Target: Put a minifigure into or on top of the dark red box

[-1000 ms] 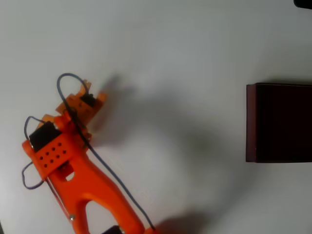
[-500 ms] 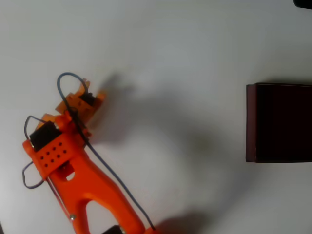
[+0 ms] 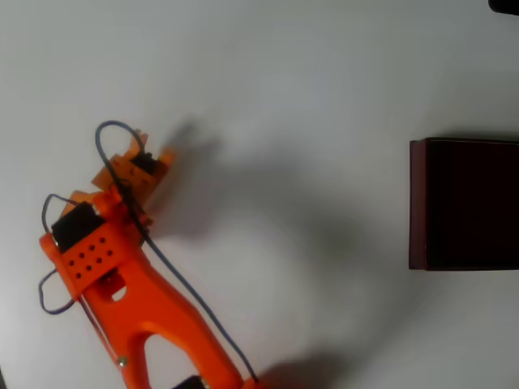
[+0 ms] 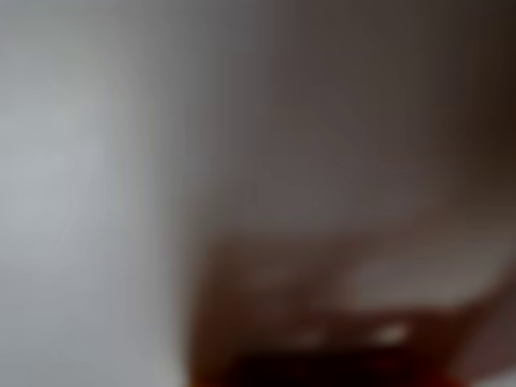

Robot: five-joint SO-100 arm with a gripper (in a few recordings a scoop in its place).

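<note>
In the overhead view my orange gripper [image 3: 148, 154] points down at the white table [image 3: 268, 81] on the left side, far from the dark red box [image 3: 417, 203]. That box sits at the right edge, its dark inside facing up. Both orange fingertips show past my wrist from above, standing apart. The minifigure is hidden. The wrist view is badly blurred, with a dark reddish-brown smear [image 4: 322, 330] low in the frame that I cannot identify.
Bare white tabletop lies between the gripper and the box. The arm's orange body [image 3: 154, 316] runs down to the bottom edge. A small dark object [image 3: 504, 5] pokes in at the top right corner.
The gripper's right tip has drawn in a few pixels towards the left. The arm and the box stay where they were.
</note>
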